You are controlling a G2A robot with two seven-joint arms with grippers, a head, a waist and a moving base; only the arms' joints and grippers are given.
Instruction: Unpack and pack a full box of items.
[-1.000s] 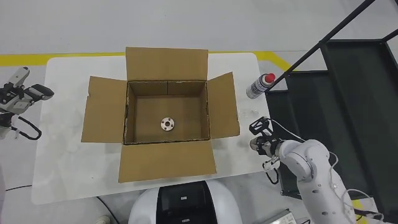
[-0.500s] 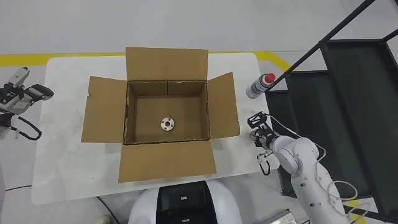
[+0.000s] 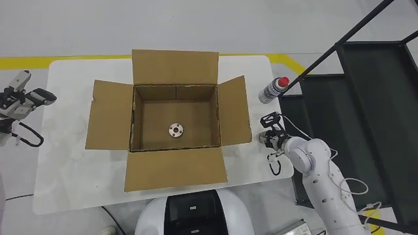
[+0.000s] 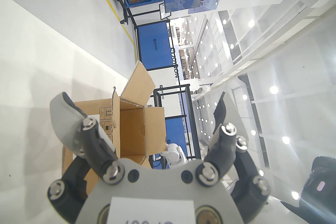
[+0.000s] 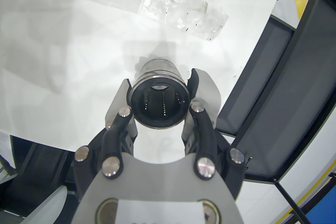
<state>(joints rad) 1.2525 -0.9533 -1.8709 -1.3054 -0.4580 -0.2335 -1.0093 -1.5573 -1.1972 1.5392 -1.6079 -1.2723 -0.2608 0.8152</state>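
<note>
One white table [image 3: 72,170] carries everything. At its middle sits one cardboard box [image 3: 175,66], open at the top, with all four flaps folded outward and its long side running left to right. To the right of the box, toward the far right corner of the table, is one spray can [image 3: 272,91] with a red cap; seen from above, the cap end points far and right. One clear plastic bag [image 5: 181,12] lies flat and crumpled on the table between the can and the right end effector [image 5: 160,83].

That end effector is over the table's right edge, near the box's right flap. It is closed around one metal cylinder [image 5: 160,101], a finger pressed on each side. The cylinder's long axis runs in line with the fingers. Its open bore faces back toward the wrist, and the other end points down at the table.

One small round metal part [image 3: 176,129] lies flat on the floor of the box, near the centre.

The left end effector [image 4: 141,104] is beyond the table's left edge, spread wide with nothing in it.
</note>
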